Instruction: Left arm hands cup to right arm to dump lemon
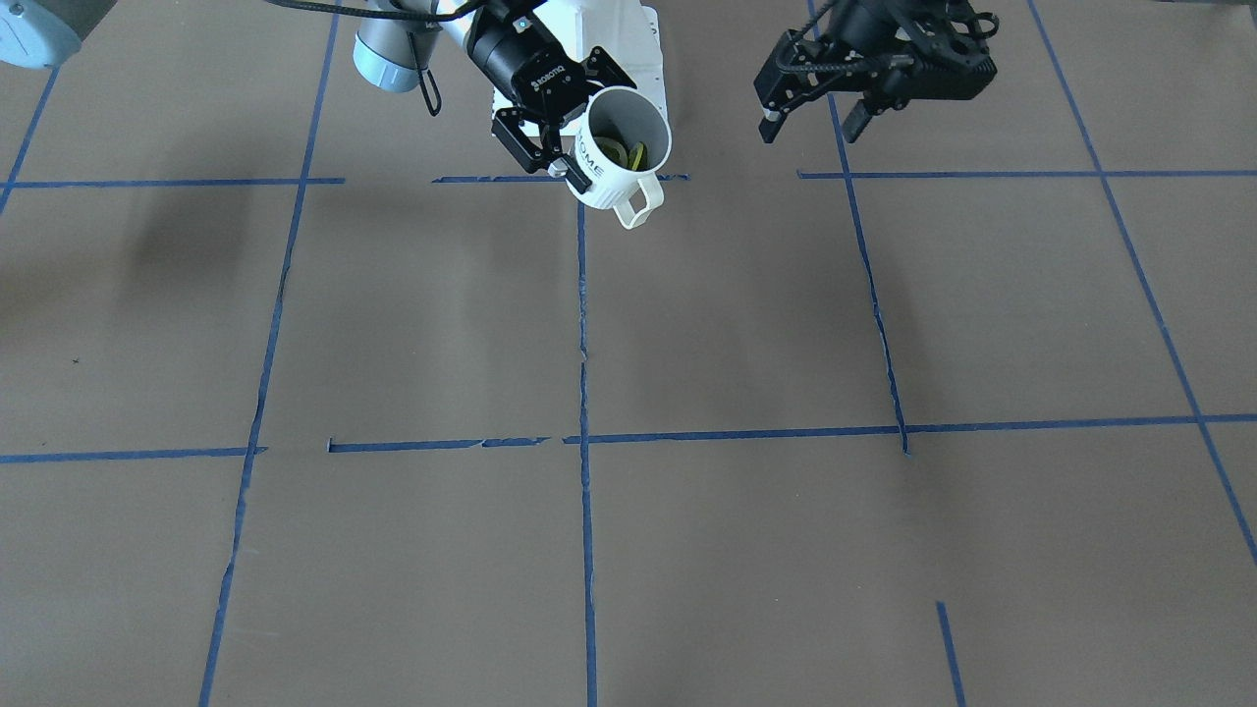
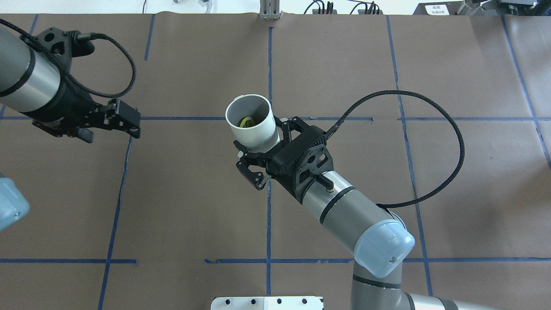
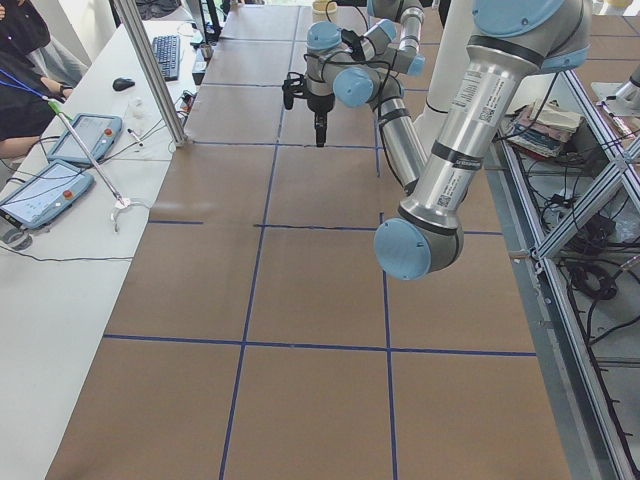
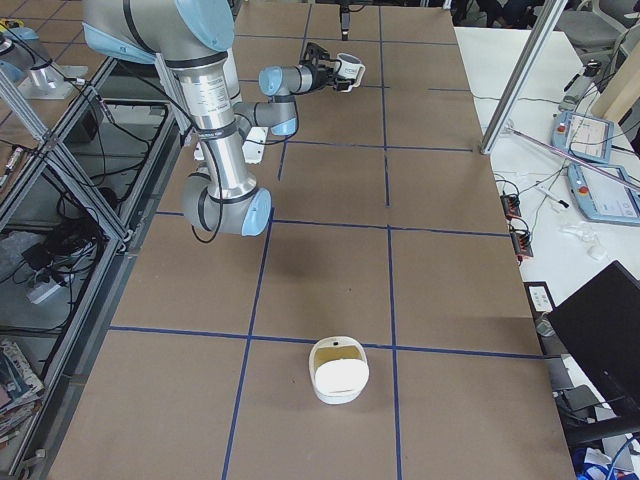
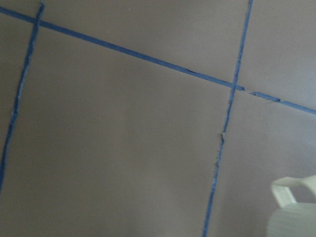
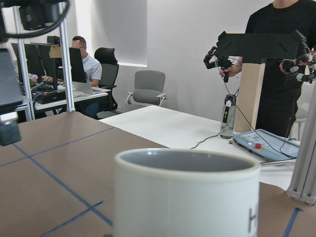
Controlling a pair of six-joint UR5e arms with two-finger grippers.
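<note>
Overhead exterior gives me my reference: the tape crossing (image 2: 269, 118) at mid-table. Just above it I see the right gripper (image 2: 262, 138) clamped on the cup (image 2: 258, 129), one finger on each side of the smooth wall, the cup held clear of the table (image 2: 387, 181). Its mouth faces up with a slight lean, and its handle points away from the gripper. The lemon (image 2: 246, 122) lies at the bottom of the cup. Well off from the crossing, on the robot's left side, the left gripper (image 1: 810, 123) hangs with fingers apart, holding nothing.
</note>
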